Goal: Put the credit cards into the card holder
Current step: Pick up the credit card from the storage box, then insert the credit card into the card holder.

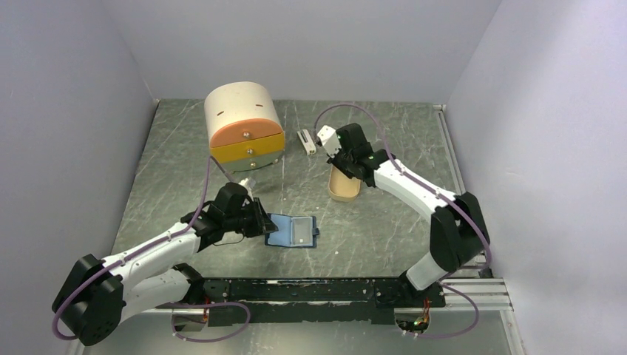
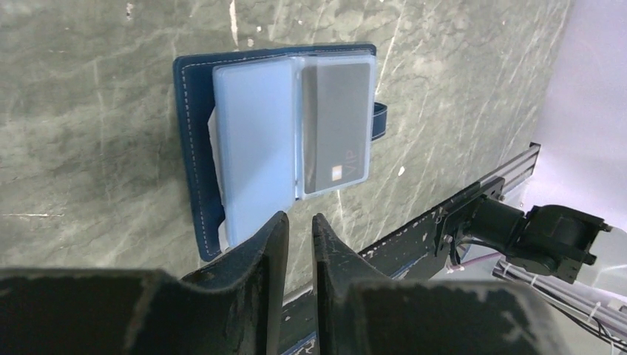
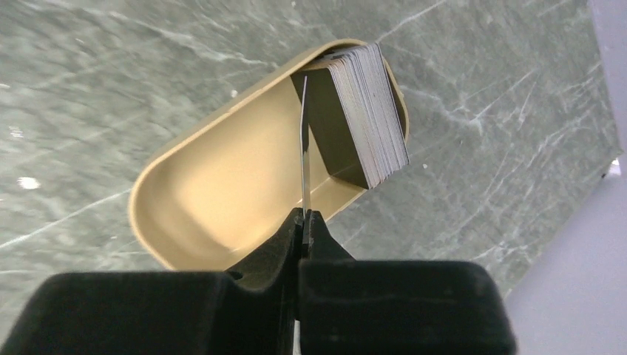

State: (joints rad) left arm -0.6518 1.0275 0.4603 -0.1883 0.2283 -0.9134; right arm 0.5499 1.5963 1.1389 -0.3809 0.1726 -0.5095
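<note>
Right jaws: pinched tight on one credit card (image 3: 304,140), held on edge above the tan tin (image 3: 214,200), likely to lift it free of the stack (image 3: 366,111) leaning at the tin's far end. Stack too dense to count. Card holder (image 2: 196,148): one, open flat on the bench (image 2: 89,111), one card (image 2: 336,122) in its clear sleeve. Left jaws: narrow gap, nothing seen between, at the holder's near edge, probably to steady it. Beyond: one round drawer box (image 1: 244,122), one white bar (image 1: 305,140).
</note>
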